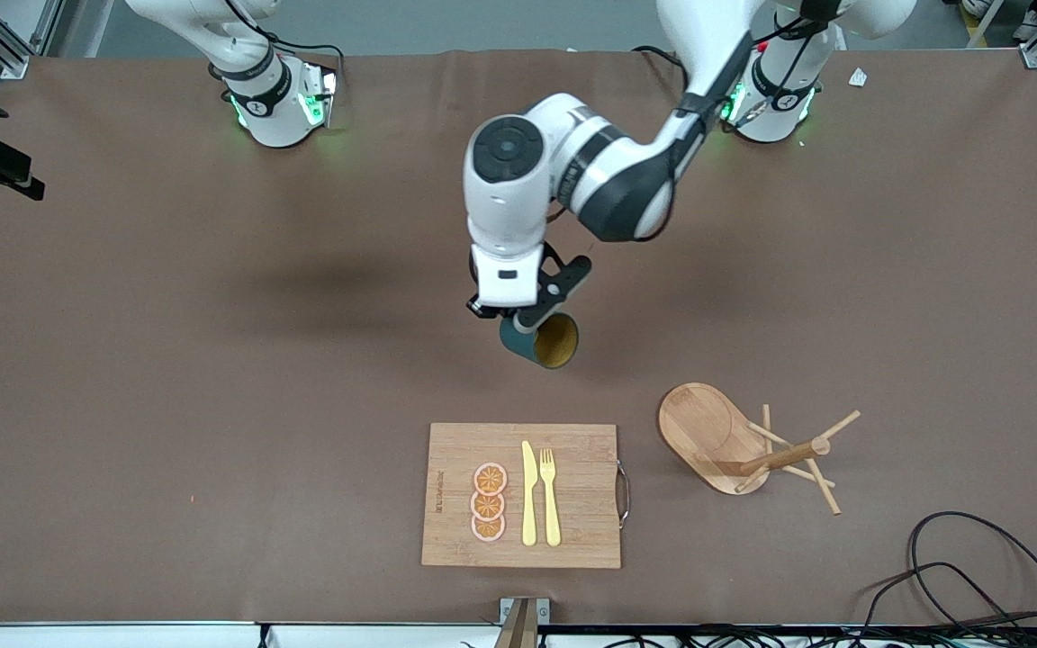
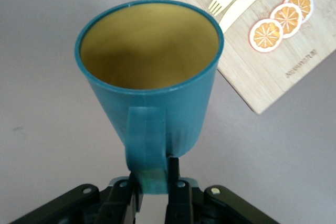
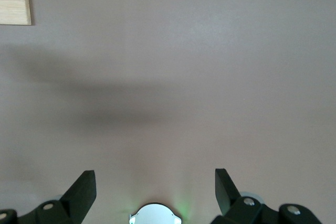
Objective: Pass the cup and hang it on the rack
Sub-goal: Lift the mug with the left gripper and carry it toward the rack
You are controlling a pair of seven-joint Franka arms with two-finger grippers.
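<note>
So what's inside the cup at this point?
Nothing shows inside the cup: the left wrist view looks into its mouth and only bare yellowish-brown wall appears. Its bottom is shadowed. The left gripper clamps its handle; the right gripper waits open.

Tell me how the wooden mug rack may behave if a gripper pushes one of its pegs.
The rack would probably stay put under a light push: its flat oval base is wide. A push high on its central post might tip it. The thin pegs may flex or snap. The left gripper, fingers shut on the cup handle, should approach gently.
</note>
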